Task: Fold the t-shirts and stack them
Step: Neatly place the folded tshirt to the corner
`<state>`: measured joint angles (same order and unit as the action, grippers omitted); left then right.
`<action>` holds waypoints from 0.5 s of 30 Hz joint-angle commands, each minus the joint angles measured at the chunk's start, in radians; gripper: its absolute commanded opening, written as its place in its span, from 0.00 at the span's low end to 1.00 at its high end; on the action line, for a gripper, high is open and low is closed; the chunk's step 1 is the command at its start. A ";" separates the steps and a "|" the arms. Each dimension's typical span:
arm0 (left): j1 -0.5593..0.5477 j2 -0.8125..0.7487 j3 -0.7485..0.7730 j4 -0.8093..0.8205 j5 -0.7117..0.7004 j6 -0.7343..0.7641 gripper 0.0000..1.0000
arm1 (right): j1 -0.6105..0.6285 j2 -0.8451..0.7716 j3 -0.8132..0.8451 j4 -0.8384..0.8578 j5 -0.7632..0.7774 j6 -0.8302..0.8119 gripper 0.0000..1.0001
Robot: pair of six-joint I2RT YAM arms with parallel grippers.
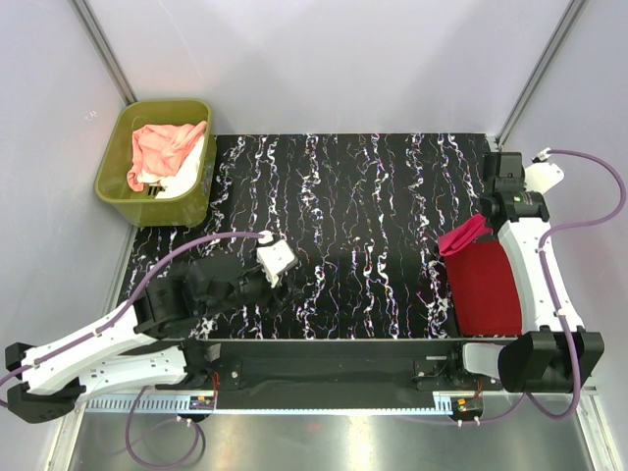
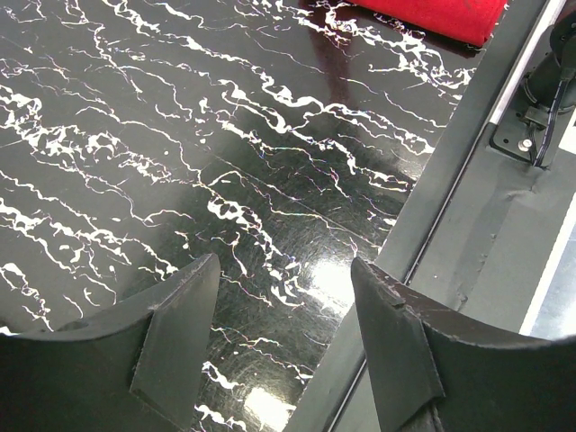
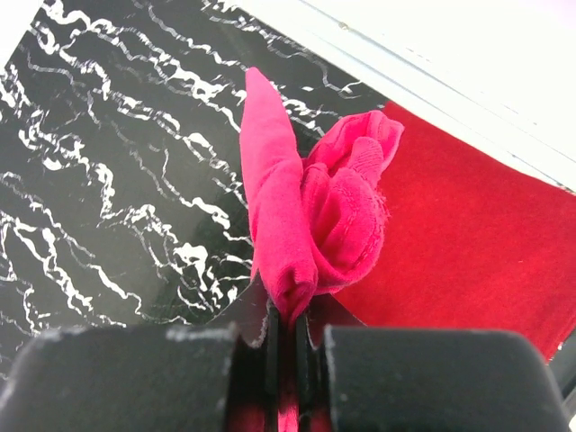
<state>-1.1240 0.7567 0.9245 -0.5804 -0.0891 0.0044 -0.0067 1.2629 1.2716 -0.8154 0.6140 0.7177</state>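
Observation:
A darker red t-shirt (image 1: 488, 285) lies folded flat at the right edge of the black marbled mat. A hot pink t-shirt (image 1: 464, 235) is bunched above its far left corner, pinched in my right gripper (image 3: 286, 310), which is shut on a fold of it (image 3: 297, 225). The red cloth (image 3: 468, 243) spreads out under it in the right wrist view. My left gripper (image 2: 283, 270) is open over bare mat near the front edge, nothing between its fingers (image 2: 184, 324). A peach-pink t-shirt (image 1: 162, 147) and a white one (image 1: 191, 172) lie crumpled in the tub.
The olive-green tub (image 1: 201, 201) stands on the mat's far left corner. The mat (image 1: 363, 226) ends at a dark front rail (image 2: 423, 207). White walls close in the back and sides.

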 commanded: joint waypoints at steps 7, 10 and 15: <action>0.003 -0.017 -0.004 0.033 0.009 0.016 0.66 | -0.073 -0.076 0.012 0.002 -0.043 -0.047 0.00; 0.004 -0.019 -0.006 0.037 0.011 0.017 0.66 | -0.091 -0.076 -0.011 0.005 -0.074 -0.046 0.00; 0.004 -0.014 -0.006 0.037 0.012 0.019 0.66 | -0.117 -0.085 -0.069 0.030 -0.115 -0.037 0.00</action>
<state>-1.1240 0.7536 0.9222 -0.5812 -0.0883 0.0074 -0.1078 1.2095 1.2255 -0.8257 0.5297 0.6853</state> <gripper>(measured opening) 0.658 0.047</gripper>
